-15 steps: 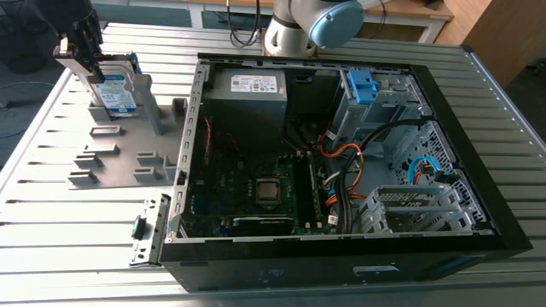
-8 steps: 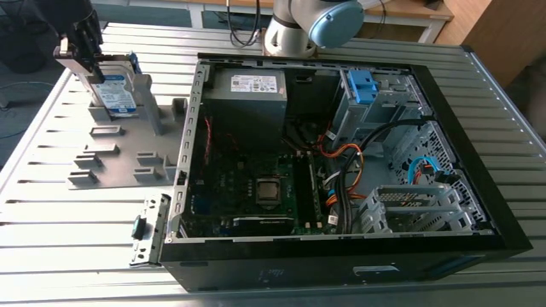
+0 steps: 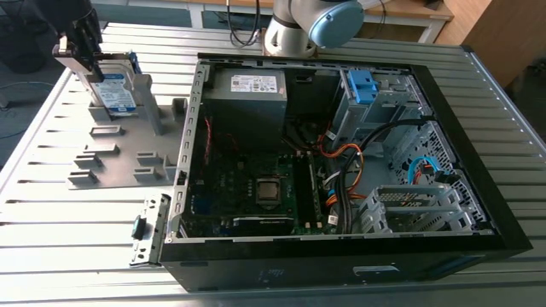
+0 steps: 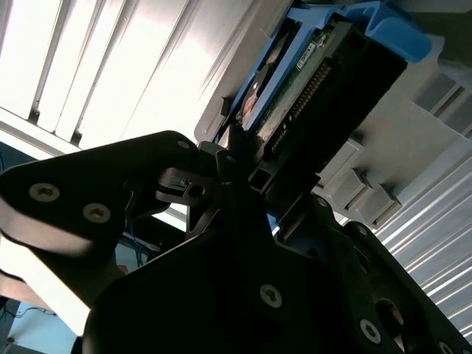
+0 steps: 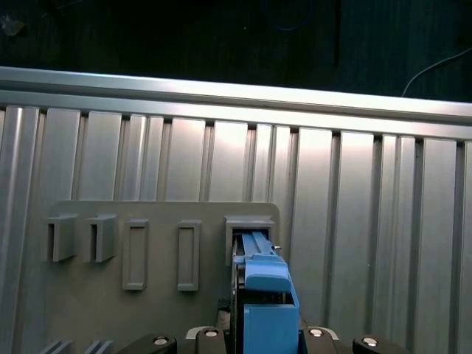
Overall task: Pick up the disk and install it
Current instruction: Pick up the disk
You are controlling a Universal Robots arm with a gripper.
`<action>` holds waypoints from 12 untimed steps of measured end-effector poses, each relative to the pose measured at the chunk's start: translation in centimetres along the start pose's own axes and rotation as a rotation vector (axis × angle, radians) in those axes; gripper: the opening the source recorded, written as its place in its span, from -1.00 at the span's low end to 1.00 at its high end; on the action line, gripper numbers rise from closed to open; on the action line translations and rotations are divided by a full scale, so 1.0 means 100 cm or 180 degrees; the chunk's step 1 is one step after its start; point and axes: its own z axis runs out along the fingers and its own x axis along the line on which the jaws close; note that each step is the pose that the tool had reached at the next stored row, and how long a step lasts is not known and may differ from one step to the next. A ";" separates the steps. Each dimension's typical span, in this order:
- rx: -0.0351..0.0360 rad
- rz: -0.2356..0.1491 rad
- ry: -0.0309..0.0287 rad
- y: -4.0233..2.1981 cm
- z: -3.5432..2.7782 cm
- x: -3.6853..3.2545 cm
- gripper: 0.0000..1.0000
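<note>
A ribbed metal table [image 3: 77,230] catches bright glare on its near slats. Beyond the table's far edge stand a white-framed desk [image 3: 401,21] and a wooden cabinet [image 3: 503,32]. Grey-blue floor [image 3: 24,80] lies off the table's side at the exterior view's left.

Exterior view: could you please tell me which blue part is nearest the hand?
The blue-framed disk, upright in the grey stand outside the case; the blue latch sits inside it, far from the hand.

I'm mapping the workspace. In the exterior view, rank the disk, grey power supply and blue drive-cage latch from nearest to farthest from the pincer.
1. disk, directly at the pincer, upright in the grey holder outside the case.
2. power supply, inside the case, on its side toward the holder.
3. blue latch, farther toward the exterior view's right.
</note>
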 end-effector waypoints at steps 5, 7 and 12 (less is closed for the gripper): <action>0.0000 0.0000 0.0000 0.0001 -0.0053 -0.0001 -0.26; 0.0000 0.0000 0.0000 0.0002 -0.0075 -0.0002 -0.26; 0.0000 0.0000 0.0000 0.0003 -0.0132 -0.0003 -0.26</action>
